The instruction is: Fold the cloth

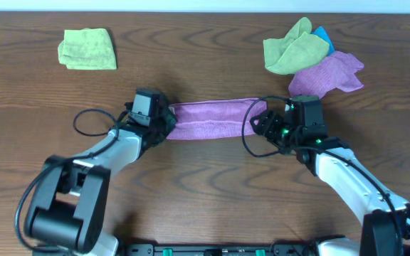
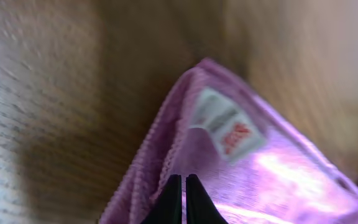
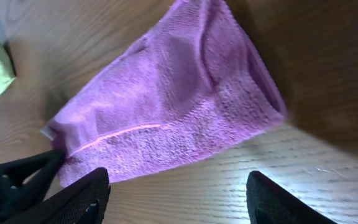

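The lilac cloth (image 1: 212, 119) lies as a long folded strip across the table's middle, between my two grippers. My left gripper (image 1: 164, 122) is shut on its left end; in the left wrist view the closed fingertips (image 2: 183, 180) pinch the cloth (image 2: 278, 180) just below its white tag (image 2: 225, 127). My right gripper (image 1: 262, 122) is open at the strip's right end. In the right wrist view its fingers (image 3: 179, 196) are spread wide at the cloth's edge, holding nothing.
A light green cloth (image 1: 87, 49) lies at the back left. At the back right a second light green cloth (image 1: 294, 46) lies over something blue (image 1: 322, 35), beside another purple cloth (image 1: 329, 73) close behind my right gripper.
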Controlling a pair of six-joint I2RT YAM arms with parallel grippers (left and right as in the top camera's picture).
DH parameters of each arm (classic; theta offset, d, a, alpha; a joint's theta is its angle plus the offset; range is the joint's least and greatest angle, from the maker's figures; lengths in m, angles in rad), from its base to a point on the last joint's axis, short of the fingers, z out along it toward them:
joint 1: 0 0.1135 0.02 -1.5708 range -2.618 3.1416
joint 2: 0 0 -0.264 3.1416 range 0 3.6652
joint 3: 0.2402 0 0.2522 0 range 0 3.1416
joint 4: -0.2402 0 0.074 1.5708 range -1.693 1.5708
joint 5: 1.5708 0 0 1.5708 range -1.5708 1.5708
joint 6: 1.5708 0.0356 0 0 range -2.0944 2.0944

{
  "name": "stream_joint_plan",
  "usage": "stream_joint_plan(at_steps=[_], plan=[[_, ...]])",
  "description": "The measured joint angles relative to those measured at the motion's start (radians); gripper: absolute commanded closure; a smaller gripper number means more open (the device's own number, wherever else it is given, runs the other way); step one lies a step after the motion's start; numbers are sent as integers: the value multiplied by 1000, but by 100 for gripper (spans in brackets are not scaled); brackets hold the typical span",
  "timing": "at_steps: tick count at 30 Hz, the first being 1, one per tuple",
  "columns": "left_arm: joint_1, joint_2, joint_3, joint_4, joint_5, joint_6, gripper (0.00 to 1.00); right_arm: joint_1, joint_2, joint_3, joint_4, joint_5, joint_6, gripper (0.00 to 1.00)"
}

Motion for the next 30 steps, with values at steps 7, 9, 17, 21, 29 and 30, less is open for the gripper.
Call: stream_joint_plan(at_steps=[7,9,17,21,29,30], plan=[[-6,37,7,31,8,-4,94,-2,0,0,-42,2,3,29],[-6,39,8,31,9,-4,94,-2,0,0,-61,19,4,25],[-6,39,9,31,11,-5,94,-2,22,0,-54,91,6,25],[-6,39,12,22,12,-4,94,-2,95,0,10,103,6,26],[-6,39,21,-2,13,-4,94,-2,151,0,123,106,6,29],[-6,39,21,-3,13,-5,94,-2,151,0,127,107,6,29]])
